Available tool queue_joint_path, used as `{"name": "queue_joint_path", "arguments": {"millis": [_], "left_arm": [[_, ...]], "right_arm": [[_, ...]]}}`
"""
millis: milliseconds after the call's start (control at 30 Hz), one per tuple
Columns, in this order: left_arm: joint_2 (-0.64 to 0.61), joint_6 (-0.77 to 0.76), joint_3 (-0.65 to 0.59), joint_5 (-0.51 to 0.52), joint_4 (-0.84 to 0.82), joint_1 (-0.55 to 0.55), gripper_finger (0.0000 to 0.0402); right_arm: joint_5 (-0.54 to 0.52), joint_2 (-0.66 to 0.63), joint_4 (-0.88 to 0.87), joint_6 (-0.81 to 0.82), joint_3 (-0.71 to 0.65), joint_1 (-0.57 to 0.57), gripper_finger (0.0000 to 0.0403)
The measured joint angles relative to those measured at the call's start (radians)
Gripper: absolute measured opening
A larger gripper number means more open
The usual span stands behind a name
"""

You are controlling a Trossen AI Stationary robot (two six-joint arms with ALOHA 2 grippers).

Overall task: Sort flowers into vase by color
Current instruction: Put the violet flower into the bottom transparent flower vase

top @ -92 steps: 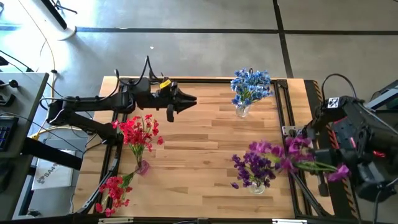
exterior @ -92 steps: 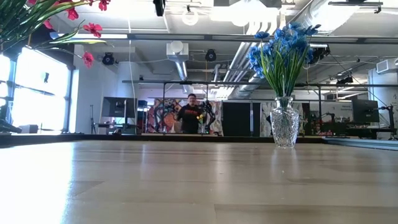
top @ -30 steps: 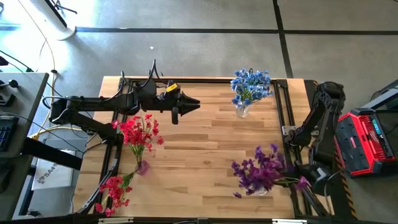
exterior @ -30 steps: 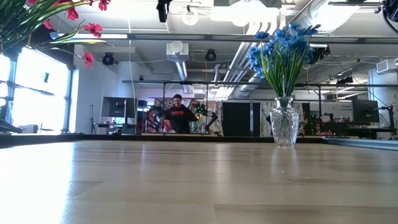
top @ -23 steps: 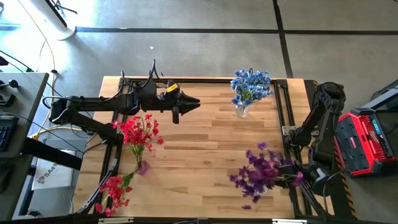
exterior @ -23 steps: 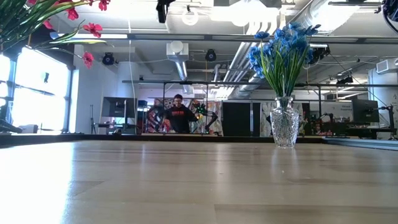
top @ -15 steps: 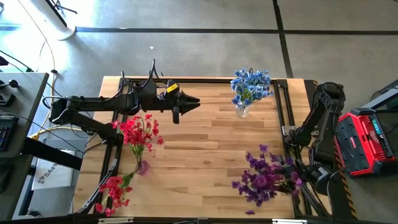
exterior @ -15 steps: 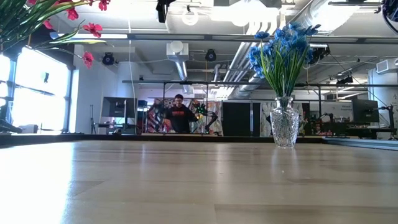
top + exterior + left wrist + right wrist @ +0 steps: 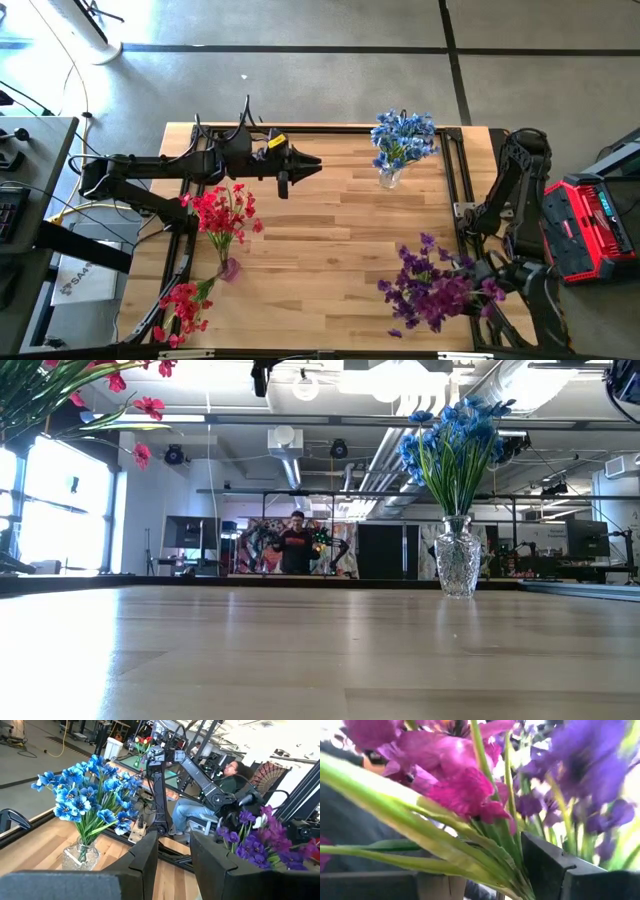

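Since a second ago the purple flowers [image 9: 435, 290] have shifted only slightly at the table's [image 9: 330, 230] near right edge, and the right gripper [image 9: 497, 272] — then clamped shut — now stands with fingers apart around their green stems. Blue flowers [image 9: 404, 138] stand in a glass vase [image 9: 389, 178] far off; red flowers [image 9: 222, 212] sit left. The left gripper [image 9: 283, 178] hovers empty, slightly parted — between red and blue.
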State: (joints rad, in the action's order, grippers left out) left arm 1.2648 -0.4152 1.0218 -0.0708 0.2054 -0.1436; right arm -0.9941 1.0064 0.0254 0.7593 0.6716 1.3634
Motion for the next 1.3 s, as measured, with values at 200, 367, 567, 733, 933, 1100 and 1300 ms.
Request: {"name": "queue_joint_path", "arguments": {"millis": [200,367,567,733,933,1100,1300], "left_arm": [[0.0,-0.011,0.0,-0.014,-0.001,0.012,0.0101],[0.0,-0.01,0.0,-0.016,-0.005,0.033,0.0101],[0.0,-0.01,0.0,-0.016,-0.008,0.035,0.0101],[0.0,-0.01,0.0,-0.011,-0.007,0.026,0.0101],[0.0,-0.002,0.0,0.007,-0.006,0.026,0.0102],[0.0,0.015,0.0,0.013,-0.006,0.038,0.0102],[0.0,0.025,0.0,0.012,-0.007,0.043,0.0102]], "right_arm": [[-0.041,0.002,-0.062,0.029,0.001,-0.009,0.0169],[-0.002,0.008,-0.124,0.14,0.001,-0.017,0.02],[0.092,-0.016,-0.127,0.228,0.001,-0.015,0.0245],[0.135,-0.053,-0.154,0.28,0.001,-0.015,0.0252],[0.132,-0.091,-0.211,0.28,0.001,-0.015,0.0252],[0.116,-0.087,-0.322,0.31,0.001,-0.029,0.0252],[0.193,-0.081,-0.312,0.295,0.001,-0.029,0.0252]]}}
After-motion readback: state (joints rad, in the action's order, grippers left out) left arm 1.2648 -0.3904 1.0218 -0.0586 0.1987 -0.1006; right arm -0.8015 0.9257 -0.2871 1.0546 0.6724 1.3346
